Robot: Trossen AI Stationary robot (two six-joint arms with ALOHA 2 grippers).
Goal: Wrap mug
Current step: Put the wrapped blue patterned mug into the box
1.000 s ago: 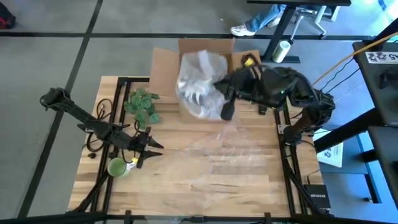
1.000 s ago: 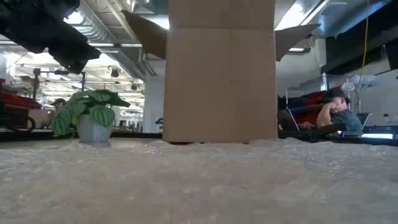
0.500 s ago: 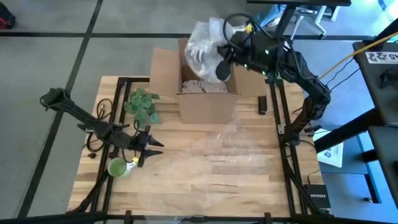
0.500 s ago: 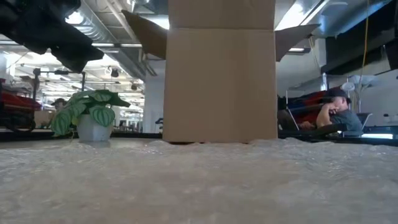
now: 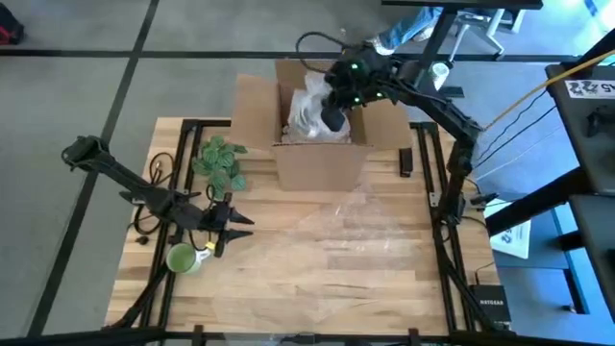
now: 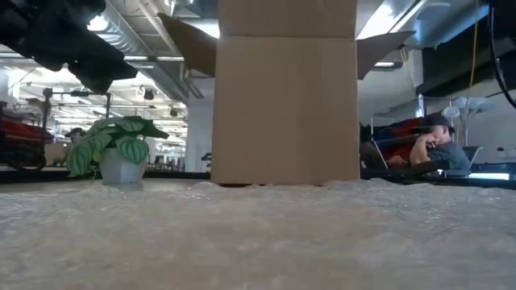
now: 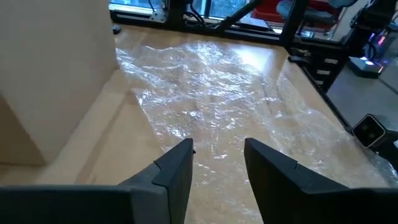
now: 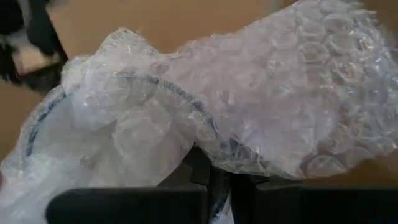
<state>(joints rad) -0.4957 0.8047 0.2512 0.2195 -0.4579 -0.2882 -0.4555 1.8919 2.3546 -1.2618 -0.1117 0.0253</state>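
Taking the cardboard box as the landmark and reading from the left: the left gripper waits well to the left of the box and nearer the table's front edge, low over the wood, its fingers a narrow gap apart and holding nothing. A green mug sits just beside it, on the side farther from the box, bare and unwrapped. A small potted plant stands just to the left of the box. In front of the box a clear sheet of bubble wrap lies flat on the table.

At the box itself, the right gripper now reaches down into the open top with a bubble-wrapped bundle. A second ago that bundle hung over the box's front wall; half a second ago it was lifted high above the far rim; now it has dropped inside. The wrist view shows the fingers closed on the wrap. Something with a dark rim shows through the plastic, probably a mug, though the wrap blurs it too much to be sure.

So one wrapped item appears to be going into the box, and the green mug probably comes next, with the flat sheet ready for it.
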